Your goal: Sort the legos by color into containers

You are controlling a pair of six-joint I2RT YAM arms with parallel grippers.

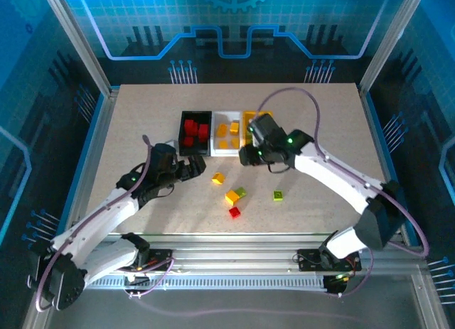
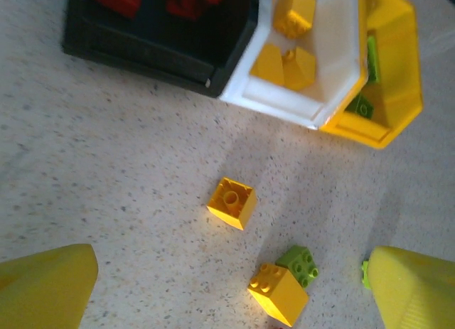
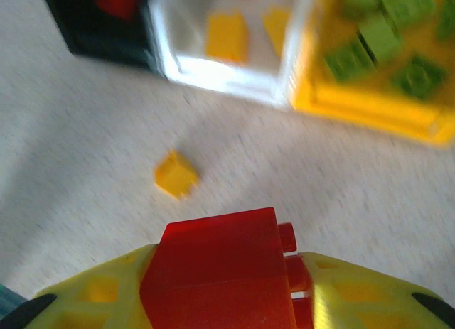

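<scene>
Pale speckled worktop (image 1: 142, 116) across the middle of the top view, fenced by an aluminium frame (image 1: 71, 45). Left arm (image 1: 106, 215) reaching in from the near left corner, right arm (image 1: 341, 180) bent over from the near right.

At the far centre, three joined bins in a row:
- Black bin (image 1: 182, 133) on the left, holding red bricks (image 1: 193, 130).
- White bin (image 1: 226, 152) in the middle, holding yellow-orange bricks (image 1: 222, 130).
- Yellow-orange bin (image 1: 249, 116) on the right, holding lime green bricks (image 3: 384, 41), and partly covered from above by the right arm.

Left tool (image 1: 193, 169) just in front of the black bin, fingers (image 2: 50, 286) spread wide with nothing between them. Right tool (image 1: 247, 155) just in front of the white and yellow-orange bins, clamped on a red brick (image 3: 220, 272) with its studs facing sideways.

Loose on the worktop between the two tools:
- One yellow-orange brick (image 1: 217, 178), alone and nearest the bins.
- A second yellow-orange brick (image 1: 232, 197), touching a small green brick (image 1: 241, 192).
- A small red brick (image 1: 234, 212), just beside that pair on the side of the arm bases.
- Another green brick (image 1: 278, 195), apart to the right.
</scene>
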